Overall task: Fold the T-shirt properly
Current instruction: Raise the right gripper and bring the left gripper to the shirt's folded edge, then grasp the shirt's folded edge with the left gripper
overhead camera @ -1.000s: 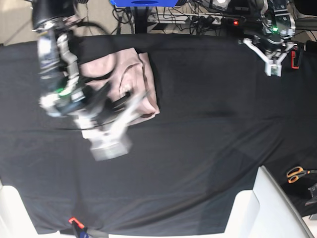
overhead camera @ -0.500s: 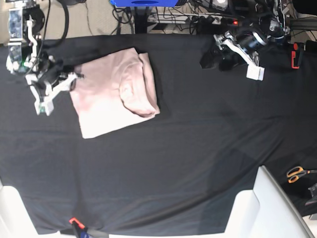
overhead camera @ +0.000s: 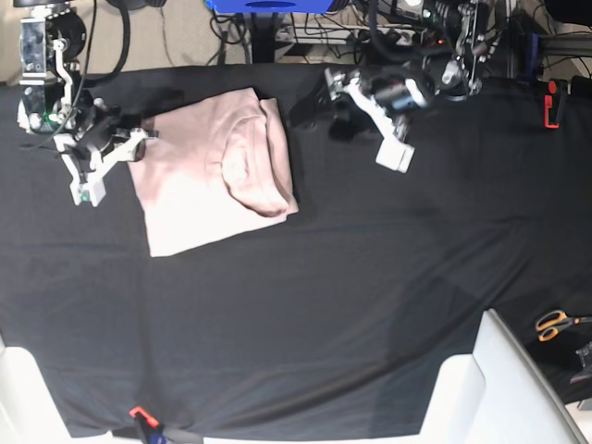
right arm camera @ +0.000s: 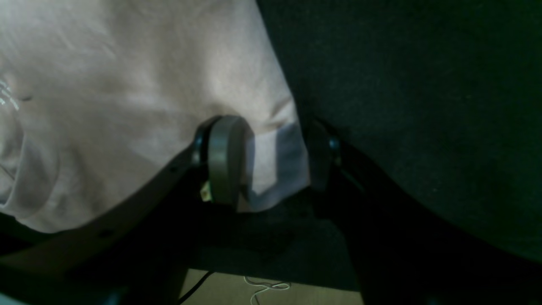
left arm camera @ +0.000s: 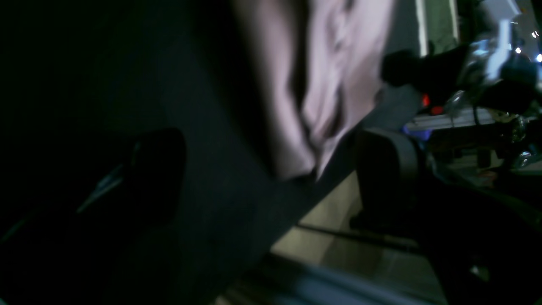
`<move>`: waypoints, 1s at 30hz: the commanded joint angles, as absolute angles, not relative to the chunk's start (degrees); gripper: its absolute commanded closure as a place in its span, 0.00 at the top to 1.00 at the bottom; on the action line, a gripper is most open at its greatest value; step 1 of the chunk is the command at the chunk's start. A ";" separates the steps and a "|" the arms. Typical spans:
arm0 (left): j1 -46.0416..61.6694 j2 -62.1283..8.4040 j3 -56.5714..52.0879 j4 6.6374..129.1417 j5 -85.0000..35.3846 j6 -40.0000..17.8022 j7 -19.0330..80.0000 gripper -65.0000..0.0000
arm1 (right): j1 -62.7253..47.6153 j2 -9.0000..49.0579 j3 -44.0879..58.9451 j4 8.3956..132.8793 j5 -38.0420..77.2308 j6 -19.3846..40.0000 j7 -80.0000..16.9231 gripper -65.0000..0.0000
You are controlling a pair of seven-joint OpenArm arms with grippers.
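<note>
The pale pink T-shirt (overhead camera: 217,176) lies folded on the black cloth (overhead camera: 370,277) at the back left, its thicker folded part along its right side. My right gripper (overhead camera: 113,166) sits low at the shirt's left edge. In the right wrist view its fingers (right arm camera: 224,161) stand apart, with a corner of the T-shirt (right arm camera: 127,84) lying flat between them. My left gripper (overhead camera: 365,125) hovers to the right of the shirt, clear of it. The blurred left wrist view shows the left gripper (left arm camera: 271,178) open and empty, with the T-shirt (left arm camera: 322,63) beyond.
Orange-handled scissors (overhead camera: 555,324) lie at the right edge. White blocks stand at the front right (overhead camera: 499,388) and front left (overhead camera: 18,398). Cables and a power strip (overhead camera: 398,37) run behind the table's back edge, near a red object (overhead camera: 551,104).
My left arm has swung leftward along the back of the table towards the shirt, and its jaws have opened. My right arm left the top of the shirt for its left edge.
</note>
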State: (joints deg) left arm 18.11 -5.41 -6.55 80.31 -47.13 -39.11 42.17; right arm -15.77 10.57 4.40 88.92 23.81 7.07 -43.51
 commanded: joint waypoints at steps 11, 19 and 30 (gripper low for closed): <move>13.93 -4.26 -6.81 80.13 -48.31 -40.00 41.45 0.91 | -17.19 10.68 4.97 103.96 24.31 7.25 -43.56 0.37; 8.84 0.22 -6.55 73.54 -48.13 -40.00 41.71 0.91 | -17.19 10.77 12.35 104.04 24.22 7.08 -43.38 0.37; 1.89 2.86 1.01 62.46 -48.04 -40.00 37.49 0.91 | -17.19 11.12 14.20 104.04 24.13 7.25 -43.47 0.37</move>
